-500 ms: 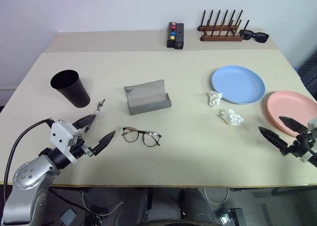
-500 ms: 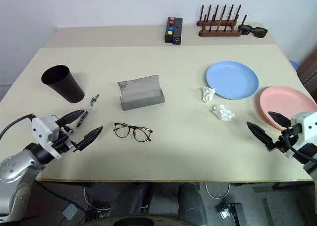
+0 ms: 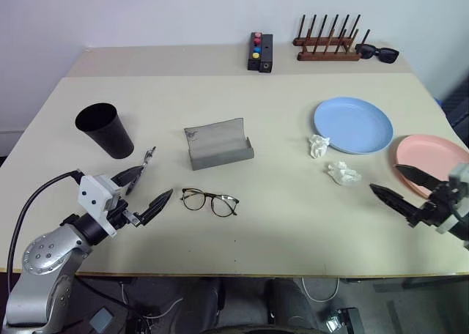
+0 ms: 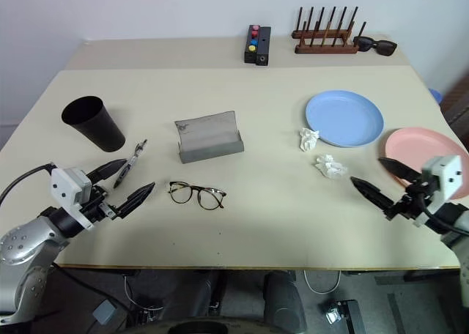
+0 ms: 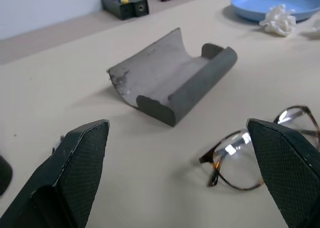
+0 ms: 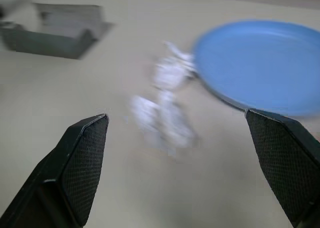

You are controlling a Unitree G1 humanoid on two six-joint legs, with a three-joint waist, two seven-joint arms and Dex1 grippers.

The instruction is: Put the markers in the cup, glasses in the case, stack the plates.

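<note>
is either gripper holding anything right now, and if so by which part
Nothing is held. The left gripper is open near the glasses, and the right gripper is open by the pink plate; the fingers are apart with nothing between them.

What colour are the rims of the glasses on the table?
The glasses have dark brown, tortoiseshell-mottled rims, clearest in the left wrist view.

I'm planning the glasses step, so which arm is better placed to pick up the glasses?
Left, probably. The left gripper hangs open just beside the glasses, with the open case close behind them. The right gripper is across the table by the pink plate.
</note>
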